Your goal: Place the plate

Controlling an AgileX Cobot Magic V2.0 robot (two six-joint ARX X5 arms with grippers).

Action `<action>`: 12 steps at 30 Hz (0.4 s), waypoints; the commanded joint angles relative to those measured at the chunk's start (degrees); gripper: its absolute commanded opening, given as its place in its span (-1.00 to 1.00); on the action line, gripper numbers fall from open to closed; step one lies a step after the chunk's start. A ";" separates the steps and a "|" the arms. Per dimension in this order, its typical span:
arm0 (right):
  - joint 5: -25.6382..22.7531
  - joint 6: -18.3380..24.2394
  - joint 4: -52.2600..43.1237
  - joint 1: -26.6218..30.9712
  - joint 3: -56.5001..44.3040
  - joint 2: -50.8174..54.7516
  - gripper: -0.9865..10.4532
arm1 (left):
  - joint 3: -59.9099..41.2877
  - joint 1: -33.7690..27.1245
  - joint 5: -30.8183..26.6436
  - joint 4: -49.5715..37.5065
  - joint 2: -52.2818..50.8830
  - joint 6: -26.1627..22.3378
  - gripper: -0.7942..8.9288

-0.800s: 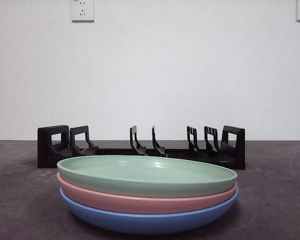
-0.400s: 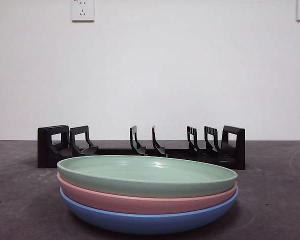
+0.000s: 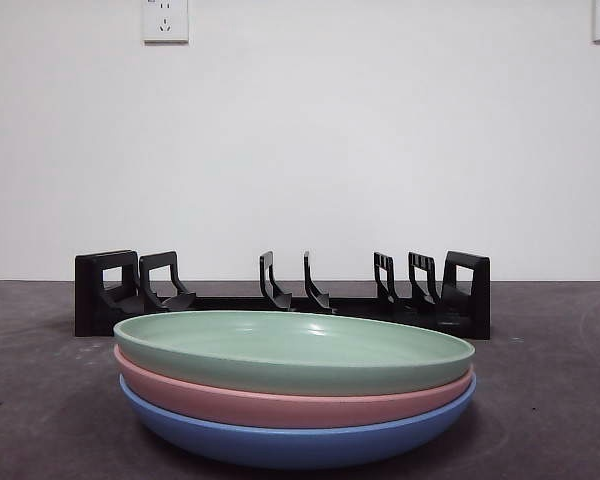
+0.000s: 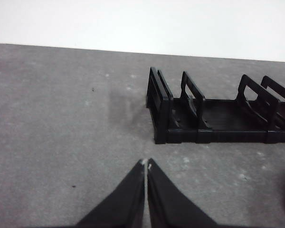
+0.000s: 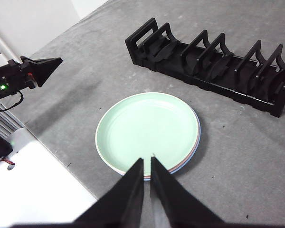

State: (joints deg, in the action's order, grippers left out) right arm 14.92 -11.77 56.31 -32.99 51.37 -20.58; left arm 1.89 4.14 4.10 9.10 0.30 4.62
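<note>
From the front, a green plate (image 3: 294,350) tops a pink plate (image 3: 280,403) and a blue plate (image 3: 298,440) stacked on the grey counter (image 3: 550,400), with the empty black dish rack (image 3: 280,292) just behind. The left wrist view shows the left gripper (image 4: 146,166), fingers pressed together, hanging over bare counter near the rack's end. In the right wrist view the right gripper (image 5: 147,162), fingers nearly together, hovers above the green plate's near rim; a good pick would probably mean spreading them, pinching only that top rim, and tilting the plate upright for a slot.

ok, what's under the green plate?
The green plate sits on a pink plate, which sits on a blue plate on the table. Only their rims show; their insides are covered.
</note>
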 commanded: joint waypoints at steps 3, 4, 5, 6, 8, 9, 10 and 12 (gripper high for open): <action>-0.07 0.22 -0.61 -0.39 0.55 -0.17 -0.79 | -1.18 -0.02 -0.31 -0.55 -0.11 -2.19 -0.82; -0.07 0.20 -0.61 -0.39 0.55 -0.17 -0.79 | -1.18 -0.02 -0.31 -0.33 -0.11 -2.34 -0.82; -0.07 0.20 -0.61 -0.39 0.55 -0.15 -0.79 | -1.18 -0.02 -0.31 0.09 -0.11 -2.51 -0.82; -0.07 0.20 -0.61 -0.39 0.52 -0.17 -0.79 | -1.18 -0.02 -0.33 0.63 -0.11 -2.67 -0.82; -0.07 0.20 -0.61 -0.39 0.55 -0.17 -0.79 | -1.18 -0.02 -0.44 1.62 -0.11 -2.69 -0.82; -0.07 0.20 -0.61 -0.39 0.55 -0.17 -0.79 | -1.18 -0.02 -0.76 1.62 -0.11 -2.69 -0.82; -0.07 0.22 -0.61 -0.39 0.55 -0.15 -0.79 | -1.18 -0.02 -0.96 1.62 -0.11 -2.67 -0.82; -0.07 0.20 -0.61 -0.39 0.52 -0.15 -0.79 | -1.18 -0.02 -1.29 1.55 -0.11 -2.64 -0.82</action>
State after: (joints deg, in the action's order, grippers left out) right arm 14.92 -11.77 56.31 -32.99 51.37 -20.58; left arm 1.85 4.14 3.07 10.22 0.30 2.52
